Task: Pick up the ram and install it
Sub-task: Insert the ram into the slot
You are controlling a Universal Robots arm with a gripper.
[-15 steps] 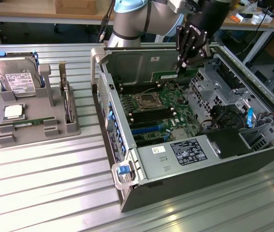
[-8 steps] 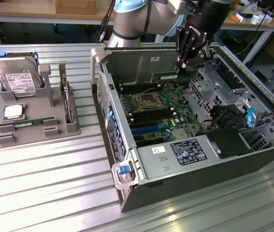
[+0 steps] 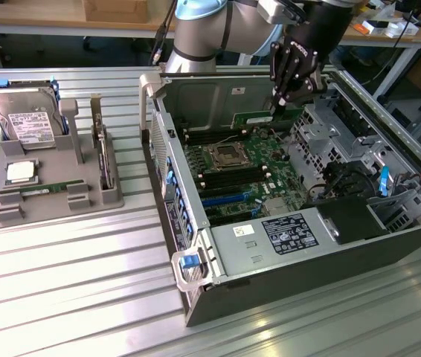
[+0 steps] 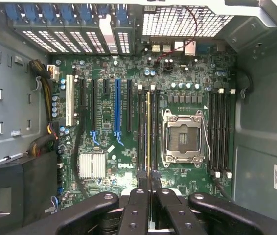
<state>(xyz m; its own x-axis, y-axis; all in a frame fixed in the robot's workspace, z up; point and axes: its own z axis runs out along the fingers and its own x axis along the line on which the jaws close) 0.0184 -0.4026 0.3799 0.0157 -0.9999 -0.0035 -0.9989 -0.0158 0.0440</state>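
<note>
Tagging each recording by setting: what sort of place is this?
Probably a robotics lab or workshop: an open computer case sits on a ribbed metal table, a grey fixture tray holds a hard drive, and a robot arm reaches over the case.

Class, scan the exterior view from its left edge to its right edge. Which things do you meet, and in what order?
In order: hard drive → blue latch → processor socket → gripper, shut on the ram → blue tab.
</note>
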